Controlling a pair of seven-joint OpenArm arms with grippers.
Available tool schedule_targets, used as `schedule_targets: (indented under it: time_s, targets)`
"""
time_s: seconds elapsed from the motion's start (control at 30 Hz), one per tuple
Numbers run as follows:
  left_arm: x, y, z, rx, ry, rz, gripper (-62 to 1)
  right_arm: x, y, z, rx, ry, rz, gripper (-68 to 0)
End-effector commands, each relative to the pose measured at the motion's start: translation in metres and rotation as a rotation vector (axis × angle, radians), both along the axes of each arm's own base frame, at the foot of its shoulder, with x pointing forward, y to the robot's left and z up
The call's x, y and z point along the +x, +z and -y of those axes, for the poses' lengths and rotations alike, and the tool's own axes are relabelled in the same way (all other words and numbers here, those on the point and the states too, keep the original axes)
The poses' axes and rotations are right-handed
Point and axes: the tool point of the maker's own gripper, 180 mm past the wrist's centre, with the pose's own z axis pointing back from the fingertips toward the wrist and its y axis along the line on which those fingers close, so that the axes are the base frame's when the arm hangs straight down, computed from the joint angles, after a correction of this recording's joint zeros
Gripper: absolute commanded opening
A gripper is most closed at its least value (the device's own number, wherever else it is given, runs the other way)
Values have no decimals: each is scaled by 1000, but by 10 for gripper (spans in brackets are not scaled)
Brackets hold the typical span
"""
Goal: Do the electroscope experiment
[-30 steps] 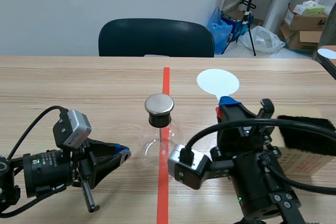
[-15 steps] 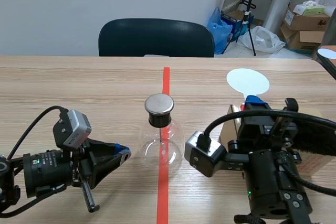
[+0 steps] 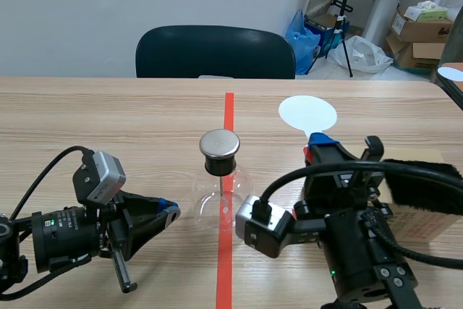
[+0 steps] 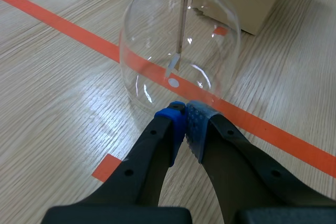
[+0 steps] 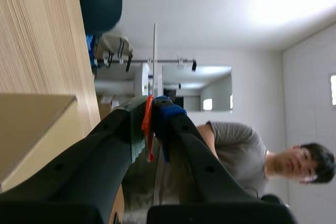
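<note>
While gripping the white disc (image 3: 307, 113) by its handle (image 5: 149, 127) in the right gripper (image 3: 319, 147), left gripper (image 4: 185, 117) pinched empty, probably best lowering slowly toward the metal cap (image 3: 219, 144).

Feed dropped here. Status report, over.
Left pincer shut, empty, near the electroscope flask. Right pincer shut on white disc paddle, held flat, clear of flask. Cardboard box by right arm.

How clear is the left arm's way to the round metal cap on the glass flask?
Probably clear: left gripper lies low beside the clear glass flask, its round metal cap bare; the right gripper holds a white disc aside.
</note>
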Motion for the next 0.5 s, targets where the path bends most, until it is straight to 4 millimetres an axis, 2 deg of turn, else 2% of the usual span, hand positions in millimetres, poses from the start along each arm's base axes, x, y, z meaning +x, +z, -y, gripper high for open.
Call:
schedule_targets:
  time_s: [0.0, 0.47]
  targets:
    - [2, 9, 5, -33, -3, 18, -577, 4, 11, -4, 3, 28, 38, -667]
    - [2, 9, 5, -33, -3, 18, -578, -18, 9, -55, -24, 338, 37, -667]
